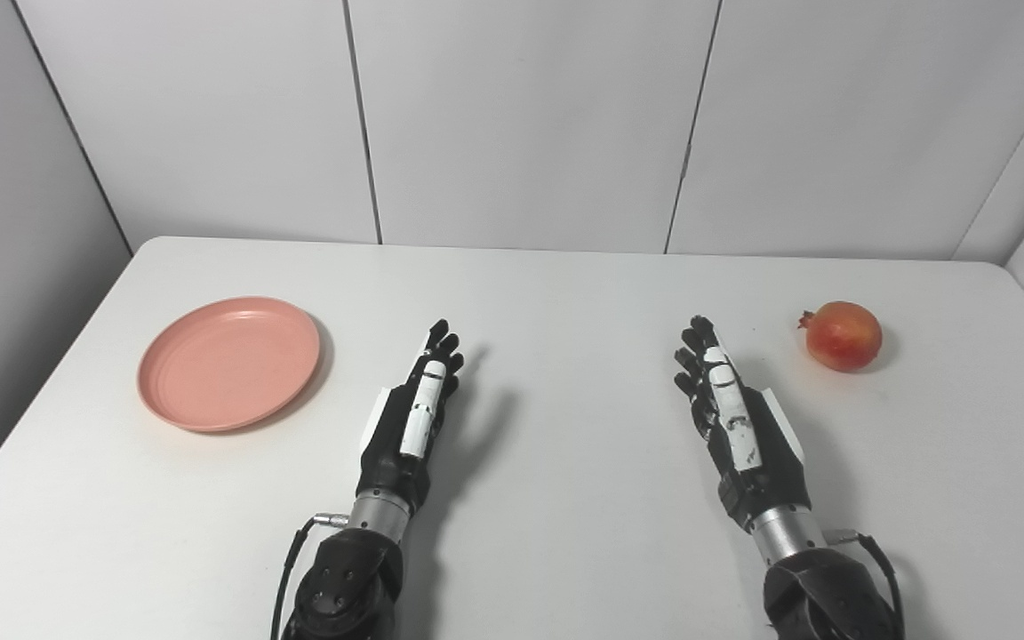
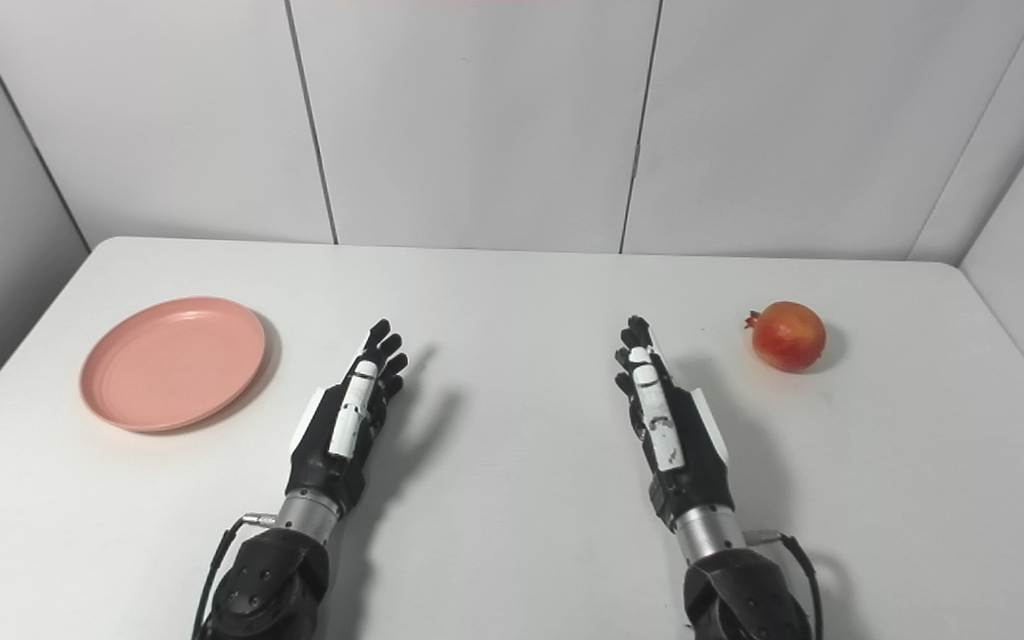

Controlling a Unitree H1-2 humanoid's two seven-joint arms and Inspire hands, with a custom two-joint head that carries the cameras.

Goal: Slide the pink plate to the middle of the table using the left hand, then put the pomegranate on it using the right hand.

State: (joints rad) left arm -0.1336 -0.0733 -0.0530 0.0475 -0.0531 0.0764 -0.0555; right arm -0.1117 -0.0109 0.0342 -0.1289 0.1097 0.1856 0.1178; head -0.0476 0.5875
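1. While both arms reach in from the near edge, the left hand (image 1: 414, 413) sits over the table (image 1: 565, 293), left of centre, fingers stretched forward and slightly apart, holding nothing.
2. Left hand turned edge-on, thumb side up; whether it touches the tabletop I cannot tell, though its shadow falls just to its right.
3. Right hand (image 1: 734, 409) mirrors it right of centre: fingers extended forward, loosely apart, empty, also edge-on.
4. The two hands are well apart, with bare white tabletop between them.
5. Pink plate (image 1: 229, 363) lies flat on the left part of the table, to the left of the left hand and a bit farther back than the palm; not touching it.
6. Plate is empty, rim up, and not at the table's middle.
7. Pomegranate (image 1: 843, 335) rests on the table at the right, beyond and to the right of the right hand's fingertips, near but apart from them.
8. Pomegranate's crown end points left, toward the table's centre; red-orange skin.
9. Plate and pomegranate are far apart, on opposite sides, both hands lying between them.
10. Black forearms with cables show at the bottom edge; grey panel walls (image 1: 521, 116) stand behind the table.
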